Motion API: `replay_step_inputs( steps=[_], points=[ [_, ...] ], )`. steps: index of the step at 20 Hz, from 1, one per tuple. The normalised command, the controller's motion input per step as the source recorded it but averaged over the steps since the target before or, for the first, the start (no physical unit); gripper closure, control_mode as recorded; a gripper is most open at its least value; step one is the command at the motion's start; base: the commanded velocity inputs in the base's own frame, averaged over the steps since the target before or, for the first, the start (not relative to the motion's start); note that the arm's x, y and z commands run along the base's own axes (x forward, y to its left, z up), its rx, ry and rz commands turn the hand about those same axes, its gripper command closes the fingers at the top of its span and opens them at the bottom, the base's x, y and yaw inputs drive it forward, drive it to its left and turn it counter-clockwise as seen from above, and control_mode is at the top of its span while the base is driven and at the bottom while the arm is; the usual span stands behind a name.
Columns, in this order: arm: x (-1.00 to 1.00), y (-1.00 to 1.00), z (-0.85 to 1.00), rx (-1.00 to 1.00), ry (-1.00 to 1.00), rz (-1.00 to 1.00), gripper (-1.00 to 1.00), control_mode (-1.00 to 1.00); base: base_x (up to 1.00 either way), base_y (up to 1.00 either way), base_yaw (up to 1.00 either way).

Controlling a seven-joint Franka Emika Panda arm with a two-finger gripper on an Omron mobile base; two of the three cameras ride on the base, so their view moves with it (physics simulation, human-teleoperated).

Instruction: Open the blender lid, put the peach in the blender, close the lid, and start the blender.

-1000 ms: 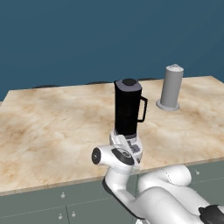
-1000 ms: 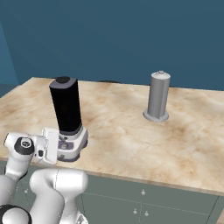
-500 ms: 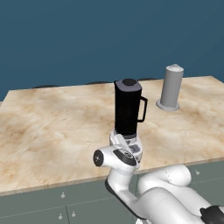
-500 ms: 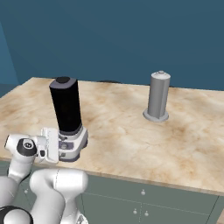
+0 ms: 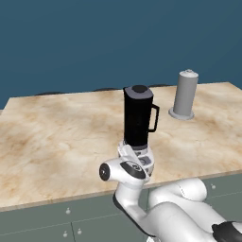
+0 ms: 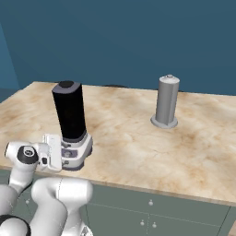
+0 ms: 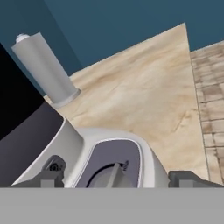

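Observation:
The blender [image 5: 138, 120] [image 6: 69, 113] stands upright near the counter's front edge, a black jar on a white-grey base. The blender lid [image 5: 139, 90] [image 6: 66, 85] sits shut on top of the jar. My gripper [image 5: 135, 156] [image 6: 62, 154] [image 7: 116, 179] is low against the front of the base, open, its fingertips [image 7: 50, 178] spread wide on either side of the grey button panel [image 7: 114, 164]. Nothing is held between them. The peach is out of view.
A plain grey cylinder with a round foot [image 5: 184, 94] [image 6: 166, 101] [image 7: 43, 68] stands behind and to the right of the blender. The marble counter [image 5: 56, 137] [image 6: 193, 147] ends in a front edge above grey-green drawers [image 6: 152, 212].

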Motion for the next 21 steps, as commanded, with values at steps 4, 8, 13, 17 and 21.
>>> replay_step_inputs(
  steps=[4,8,13,17,21],
  points=[
    [0.07,-0.18,-0.20,0.00,-0.10,0.01,-1.00,-1.00,0.00,0.00,0.00],
    [-0.70,-0.02,0.02,0.00,-0.20,0.00,-1.00,-1.00,0.00,0.00,0.00],
    [-0.70,0.00,0.36,0.00,-0.22,0.00,-1.00,-1.00,0.00,0.00,0.00],
    [-0.38,0.00,0.59,-0.01,-0.19,0.00,-1.00,-1.00,0.00,0.00,0.00],
    [-0.14,0.00,0.75,-0.03,-0.16,0.00,-1.00,-1.00,0.00,0.00,0.00]
  ],
)
